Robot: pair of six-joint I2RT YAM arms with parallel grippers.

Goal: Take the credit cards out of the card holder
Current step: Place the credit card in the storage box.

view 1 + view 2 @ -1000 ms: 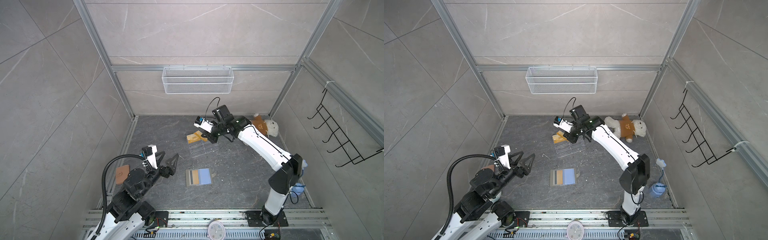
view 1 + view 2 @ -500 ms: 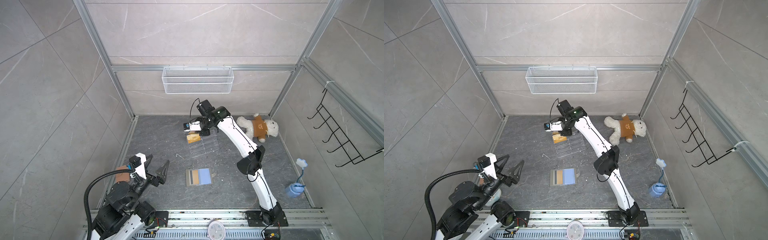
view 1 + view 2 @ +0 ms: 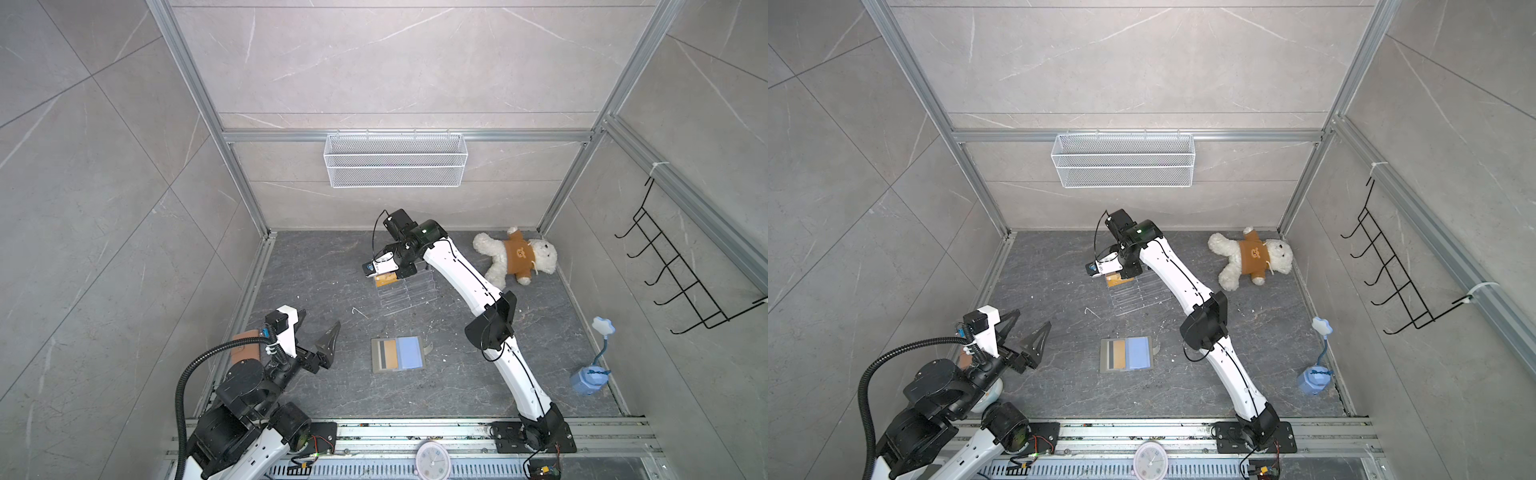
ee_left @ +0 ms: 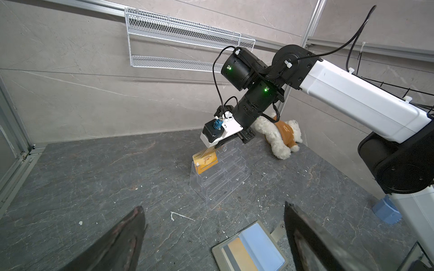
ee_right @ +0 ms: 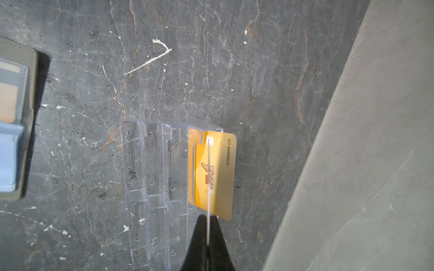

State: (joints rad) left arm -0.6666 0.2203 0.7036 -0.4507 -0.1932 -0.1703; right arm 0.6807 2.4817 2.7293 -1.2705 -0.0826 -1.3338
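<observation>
Gold-orange glossy plastic credit card (image 5: 220,164), rounded corners, stands in the clear acrylic tiered stand (image 5: 150,178). My right gripper (image 5: 208,219) pinches a second card (image 5: 208,164) edge-on. Grey fabric card holder (image 3: 409,353) lies open at the stand's 6 o'clock, third card (image 3: 389,354) slotted. Left gripper (image 4: 213,207) spread, empty.

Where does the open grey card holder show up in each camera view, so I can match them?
In a top view: card holder lies open near the picture's centre, below the clear stand.
In a top view: card holder in the same place, below the clear stand.
Left wrist: card holder cut off at the frame edge, nearer the camera than the clear stand.
Right wrist: card holder cut off at the frame edge, apart from the clear stand.
Shared landmark: the clear stand.
</observation>
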